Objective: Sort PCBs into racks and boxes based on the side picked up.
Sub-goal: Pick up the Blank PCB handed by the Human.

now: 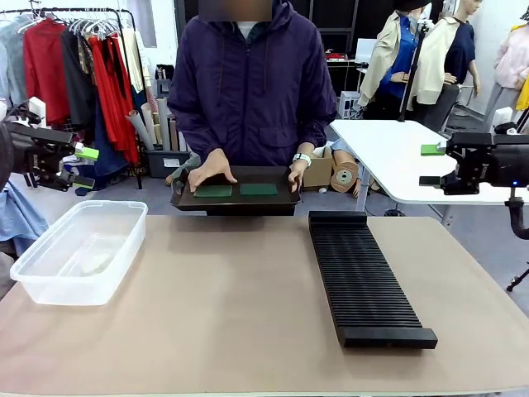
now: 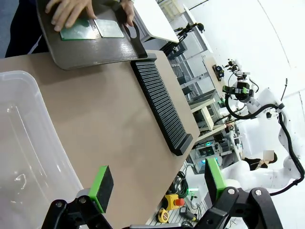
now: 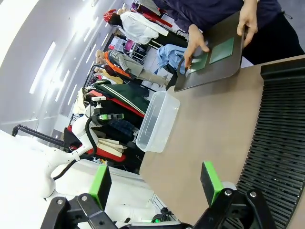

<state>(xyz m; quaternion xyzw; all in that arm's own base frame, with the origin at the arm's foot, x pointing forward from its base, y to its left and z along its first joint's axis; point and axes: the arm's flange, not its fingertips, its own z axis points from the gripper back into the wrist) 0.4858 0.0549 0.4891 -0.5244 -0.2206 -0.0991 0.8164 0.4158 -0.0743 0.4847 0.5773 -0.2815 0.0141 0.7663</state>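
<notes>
Two green PCBs (image 1: 213,190) (image 1: 259,188) lie flat on a dark tray (image 1: 273,202) that a person holds at the table's far edge, one hand (image 1: 211,168) resting by the left board. The long black slotted rack (image 1: 364,277) runs down the table's right half. The clear tub (image 1: 83,248) stands at the left, nothing in it. My left gripper (image 1: 81,165) hovers open off the table's left side, above the clear tub (image 2: 24,157). My right gripper (image 1: 430,165) hangs open off the right side, to the right of the rack.
A white table (image 1: 397,157) stands behind on the right, with cardboard rolls on the floor beside it. Clothes racks fill the back left. The tan tabletop (image 1: 223,306) between tub and rack is bare.
</notes>
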